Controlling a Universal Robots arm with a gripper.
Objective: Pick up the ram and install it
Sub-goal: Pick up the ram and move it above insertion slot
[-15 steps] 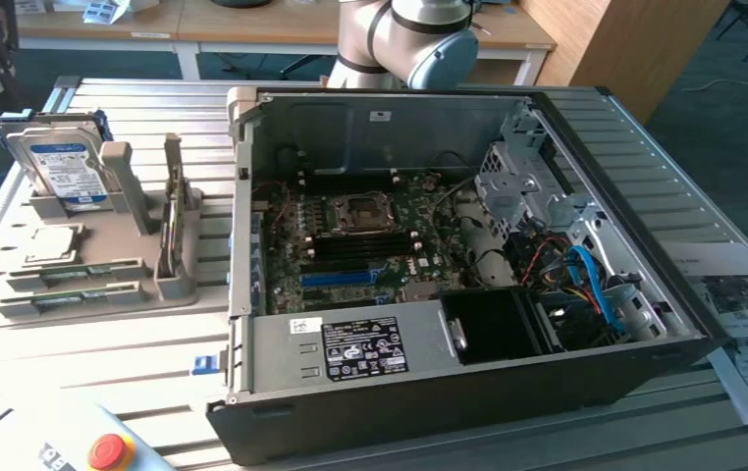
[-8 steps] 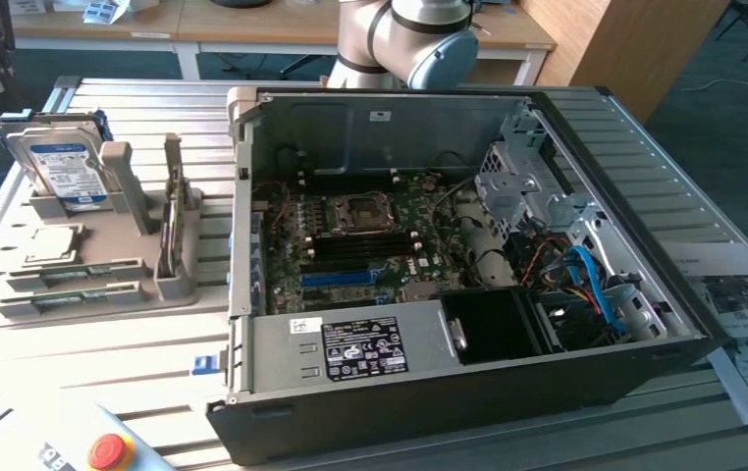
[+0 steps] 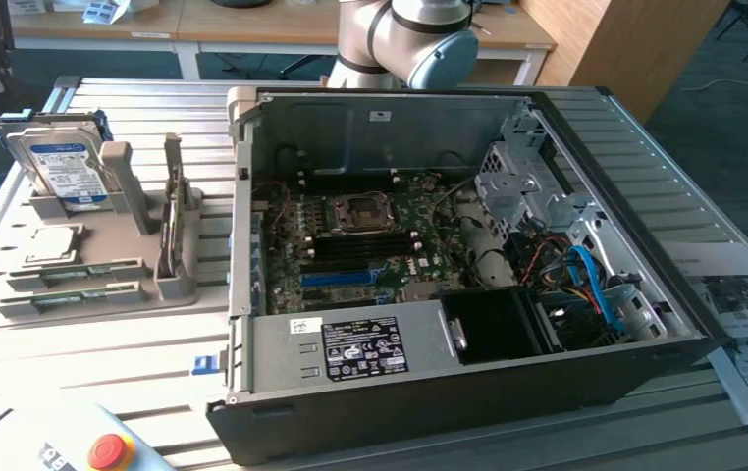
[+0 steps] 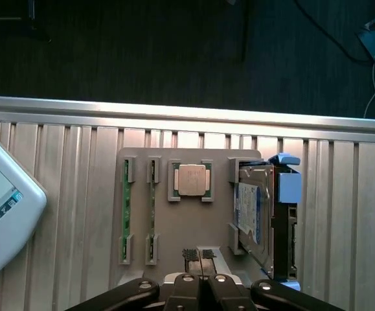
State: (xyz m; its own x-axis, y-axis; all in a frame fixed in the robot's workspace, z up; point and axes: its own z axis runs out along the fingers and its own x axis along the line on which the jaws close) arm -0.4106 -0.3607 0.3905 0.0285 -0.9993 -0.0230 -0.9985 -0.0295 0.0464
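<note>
While the claw (image 4: 200, 254) hangs above the near edge of the gray holder (image 4: 193, 227), we see its two dark fingers (image 4: 190, 254) pressed together with nothing between them: closed and empty. Within that holder, the ram (image 4: 152, 208) stands on its long edge in a narrow groove, a thin green stick apart from the claw. It sits between a second green stick (image 4: 126, 208) in the neighbouring groove and the square silver processor (image 4: 192, 180) in its own pocket. Beyond the processor the hard drive (image 4: 258, 214) stands upright in a bracket, its blue-white label facing the processor.

From the exterior view we find the same holder (image 3: 126, 265) on the ribbed metal surface (image 3: 86, 343), at the exterior view's left of the open computer case (image 3: 237, 245). The ram (image 3: 80, 270) and the second stick (image 3: 73, 296) lie there, with the processor (image 3: 53, 243) and the hard drive (image 3: 67, 167) behind them. Inside the case the motherboard (image 3: 361, 235) lies flat, with a long blue slot (image 3: 347, 278) on it. We see the arm (image 3: 413, 39) behind the case. A pendant with a red button (image 3: 110, 451) rests on the surface near the case's front corner.
</note>
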